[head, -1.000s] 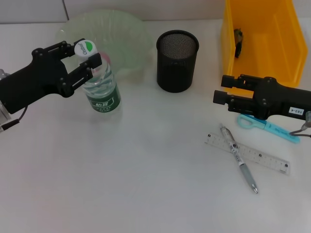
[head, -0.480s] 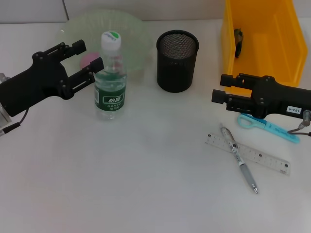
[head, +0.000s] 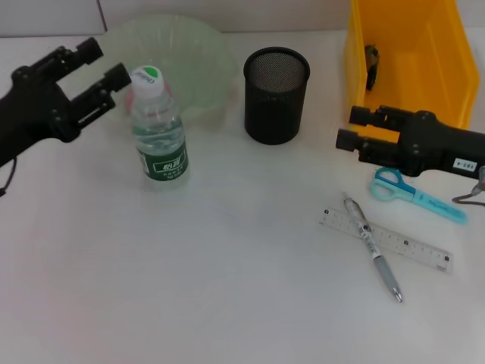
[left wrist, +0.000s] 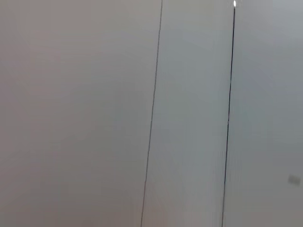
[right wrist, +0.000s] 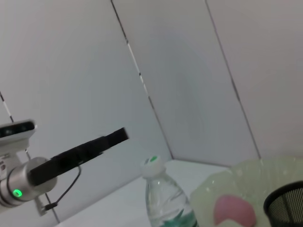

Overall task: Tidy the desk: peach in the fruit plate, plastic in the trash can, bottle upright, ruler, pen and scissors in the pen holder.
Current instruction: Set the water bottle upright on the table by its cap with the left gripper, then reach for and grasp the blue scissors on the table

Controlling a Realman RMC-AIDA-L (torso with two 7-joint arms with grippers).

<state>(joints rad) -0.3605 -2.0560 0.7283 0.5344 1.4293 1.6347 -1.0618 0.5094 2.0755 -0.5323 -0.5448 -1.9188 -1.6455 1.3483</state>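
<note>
With the bottle (head: 157,125) standing upright just beside the left gripper (head: 101,62), that gripper's fingers are spread and hold nothing; the cap sits just off its nearer fingertip, no contact visible. Bottle step looks done. Right gripper (head: 349,128) hovers with its jaws parted and empty, scissors (head: 415,197) lying flat just below and behind its tips. Scissors are probably the next pick: rigid, light, low profile on the desk, plastic handles likely slick. I'd pinch across the blades near the pivot rather than the loops, so they hang straight for the drop. A bit farther from the right gripper, the pen (head: 372,246) lies crossed on top of the ruler (head: 386,240), touching. Pen is round and will roll, so take it mid-barrel first. Ruler is thin, flat and clear, hard to get under; grip across its narrow width or slide it to an edge. Pen holder (head: 276,95) stands toward the left arm from the right gripper, mesh, light, could tip if bumped. Beyond the right gripper is the yellow trash can (head: 410,61), something dark inside. Farthest, behind the bottle, the fruit plate (head: 198,57) holds the peach (right wrist: 234,210), seen from the right wrist.
</note>
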